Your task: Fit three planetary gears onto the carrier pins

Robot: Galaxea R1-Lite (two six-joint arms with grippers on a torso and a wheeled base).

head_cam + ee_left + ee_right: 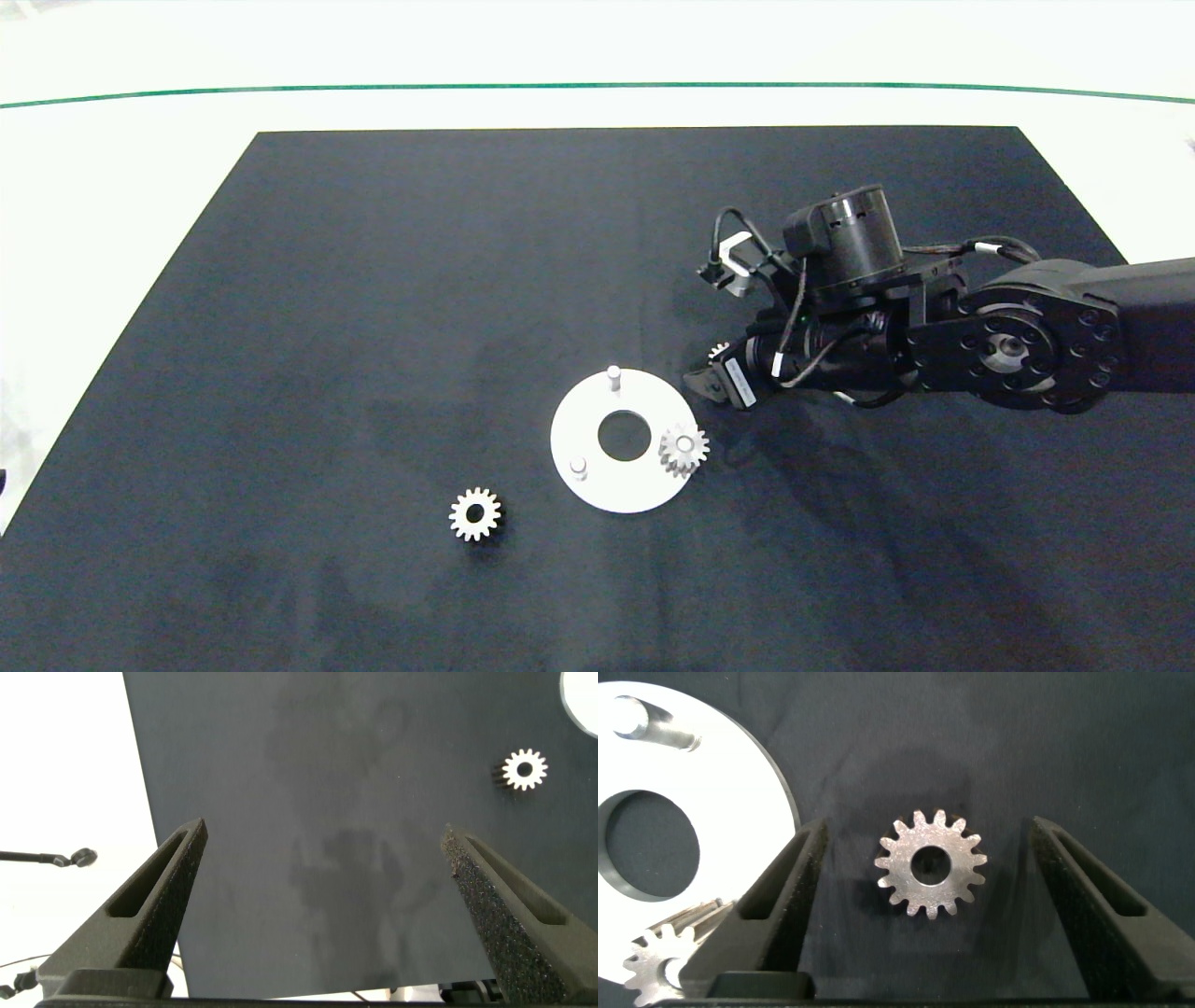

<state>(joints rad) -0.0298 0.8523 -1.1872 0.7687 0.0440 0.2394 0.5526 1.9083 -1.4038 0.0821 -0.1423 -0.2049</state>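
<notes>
Right wrist view: right gripper wide open, fingers straddling flat gear on black mat, not touching. White disc beside, one gear on pin. Left gripper open, empty.

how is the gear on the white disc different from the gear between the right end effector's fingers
The gear on the disc is seated on a carrier pin; the gear on the mat lies flat beside the white disc, its bore empty. The right end effector brackets only the mat gear, fingers open, not touching. Both are same-looking silver toothed gears.
</notes>
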